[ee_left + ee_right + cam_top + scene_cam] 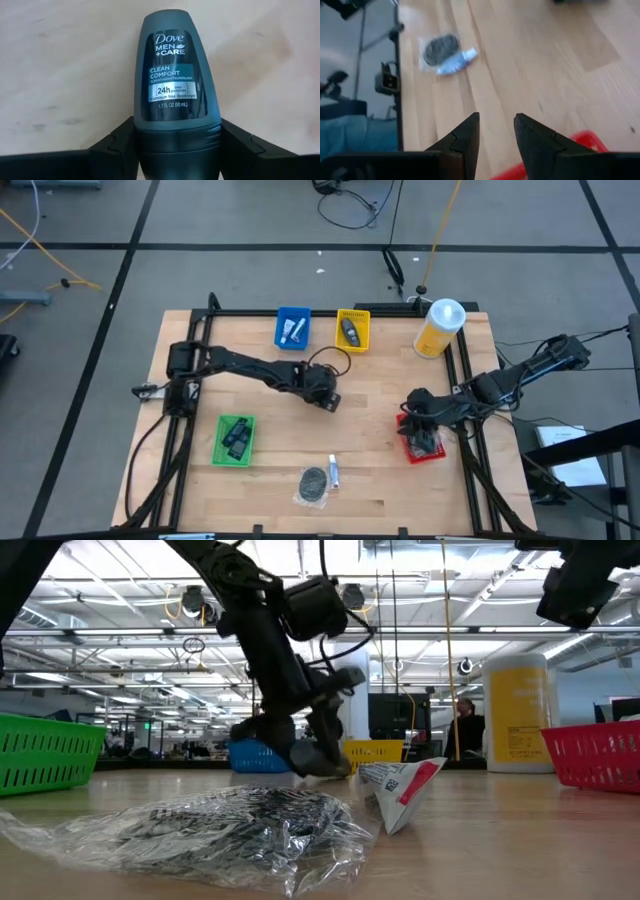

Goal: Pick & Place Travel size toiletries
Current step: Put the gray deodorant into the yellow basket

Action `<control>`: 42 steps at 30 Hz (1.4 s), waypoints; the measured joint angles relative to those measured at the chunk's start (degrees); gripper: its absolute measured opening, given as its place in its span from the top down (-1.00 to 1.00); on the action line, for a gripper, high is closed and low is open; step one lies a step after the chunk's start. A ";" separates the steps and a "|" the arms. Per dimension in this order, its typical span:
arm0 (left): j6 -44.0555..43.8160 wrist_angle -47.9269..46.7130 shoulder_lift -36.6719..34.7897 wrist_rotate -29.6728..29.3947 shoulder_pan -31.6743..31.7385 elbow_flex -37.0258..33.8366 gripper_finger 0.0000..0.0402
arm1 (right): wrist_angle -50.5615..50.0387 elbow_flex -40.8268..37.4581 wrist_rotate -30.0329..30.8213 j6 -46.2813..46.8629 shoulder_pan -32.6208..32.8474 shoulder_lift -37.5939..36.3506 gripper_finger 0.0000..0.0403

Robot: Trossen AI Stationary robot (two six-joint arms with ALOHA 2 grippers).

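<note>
One small white tube (pixel 333 472) lies flat on the table beside a clear plastic bag (pixel 313 485) with something dark inside; both show in the low view, tube (pixel 400 785) and bag (pixel 220 825). More white tubes lie in the blue bin (pixel 293 330). My left gripper (pixel 322 392) is at mid-table, shut on a dark grey Dove roll-on deodorant (pixel 177 75). My right gripper (pixel 496 131) is open above the red bin (pixel 422 442), touching nothing, with the tube (pixel 457 60) far ahead of it. My left gripper pinches the roll-on between its two fingers (pixel 120 140) at the dark band below the label (pixel 177 127). The bottle's rounded end points away from the wrist, toward the table. The gripper slants down from the left (pixel 312 756). Whether the bottle touches the table I cannot tell.
A yellow bin (pixel 352 330) with a dark item stands beside the blue bin at the far edge. A green bin (pixel 235 438) with dark items sits near left. A yellow-and-white canister (pixel 440 327) stands far right. A black frame (pixel 470 440) runs along the table edges.
</note>
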 joint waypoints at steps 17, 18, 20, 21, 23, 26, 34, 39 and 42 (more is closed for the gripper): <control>17.51 1.51 -11.08 -8.37 -11.87 0.09 0.06 | 17.16 0.00 15.16 12.77 -1.28 5.22 0.39; 19.05 1.92 -11.47 -9.15 -12.72 0.09 0.06 | 17.77 0.00 14.96 14.09 -1.88 5.80 0.37; 21.58 3.29 -12.05 -10.65 -14.30 0.09 0.05 | 18.45 0.00 13.88 16.02 -3.17 7.15 0.30; 22.32 4.16 -12.16 -11.21 -14.97 0.09 0.03 | 18.93 0.00 12.81 16.44 -3.81 7.84 0.25; 23.77 6.01 -12.14 -11.96 -16.26 0.11 -0.01 | 20.51 0.00 11.14 16.52 -5.03 9.28 0.15; 24.48 7.78 -12.09 -12.23 -17.54 0.11 -0.03 | 23.40 0.00 8.81 16.73 -6.67 11.47 -0.02; 25.49 8.34 -12.12 -15.74 -19.56 0.15 0.05 | 30.97 0.00 2.04 17.80 -10.45 15.59 -0.36; 25.66 8.35 -12.12 -16.45 -19.90 0.15 -0.04 | 29.90 0.00 2.17 21.02 -12.06 17.54 -0.41; 26.47 8.35 -12.12 -16.89 -19.88 0.15 -0.01 | 31.28 0.00 2.26 22.47 -12.57 19.18 -0.40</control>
